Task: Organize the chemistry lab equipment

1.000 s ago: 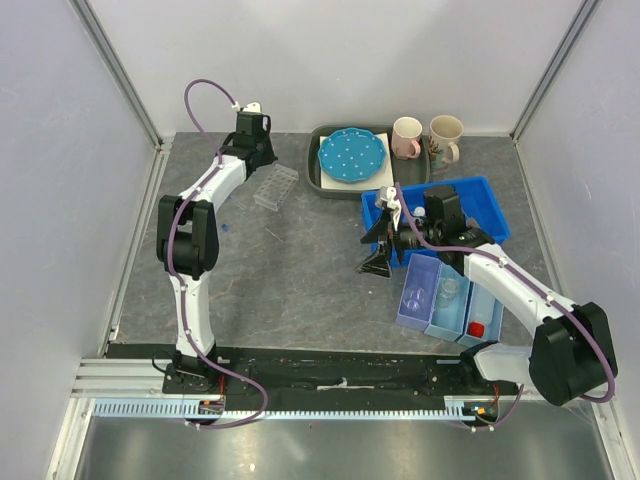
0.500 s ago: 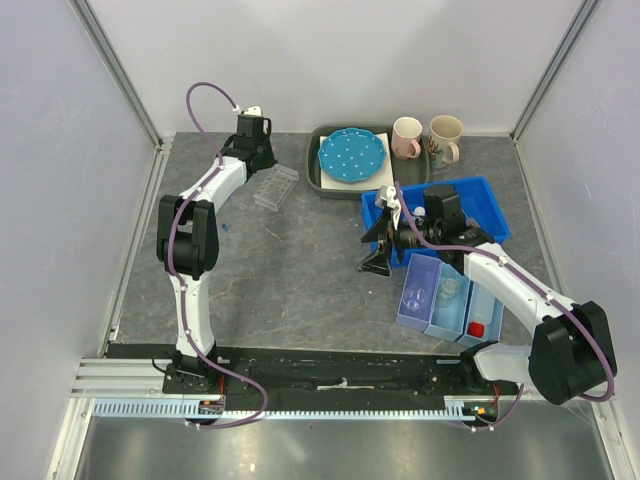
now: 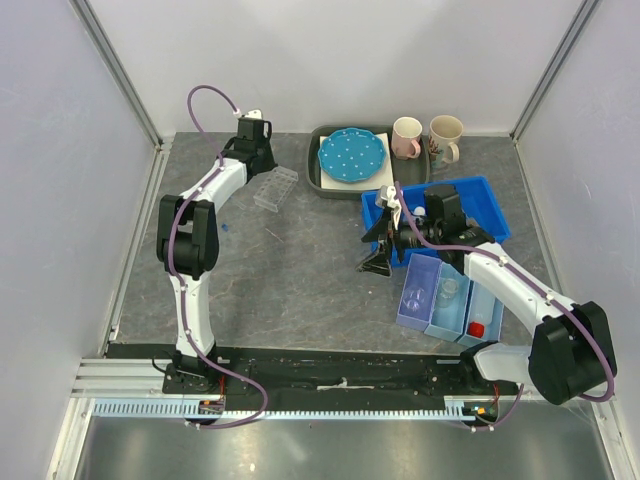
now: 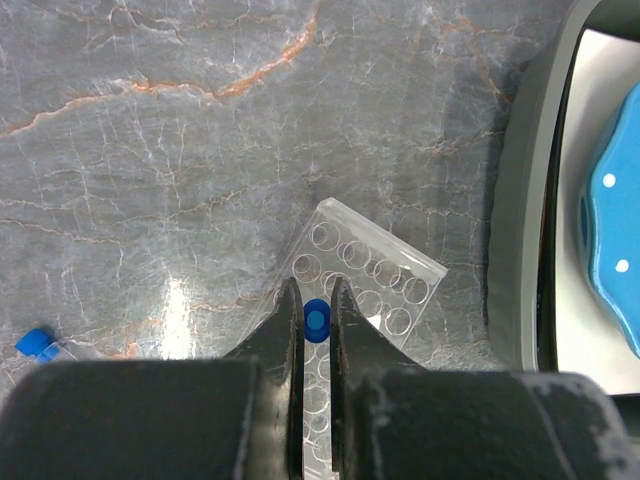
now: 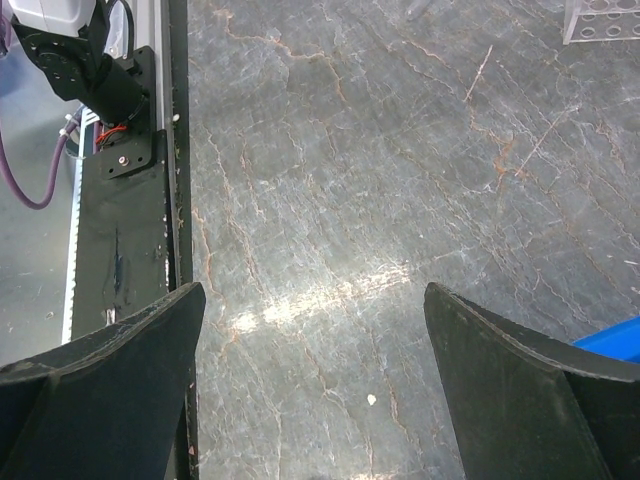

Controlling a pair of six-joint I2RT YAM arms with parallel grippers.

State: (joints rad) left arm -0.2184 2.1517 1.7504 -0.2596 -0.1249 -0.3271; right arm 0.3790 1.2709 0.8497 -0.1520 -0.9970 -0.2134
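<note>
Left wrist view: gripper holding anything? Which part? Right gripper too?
Left gripper pinches a blue-capped tube at its cap end, above the test-tube rack. Right gripper is open and holds nothing.

The top view looks down from above the near edge, over the whole worktop (image 3: 300,290). Both wrist views look down at it from close range; all three share the clear rack (image 3: 276,187).

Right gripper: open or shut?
Open. Right wrist view: the right gripper has its fingers wide apart, only bare table between them.
</note>
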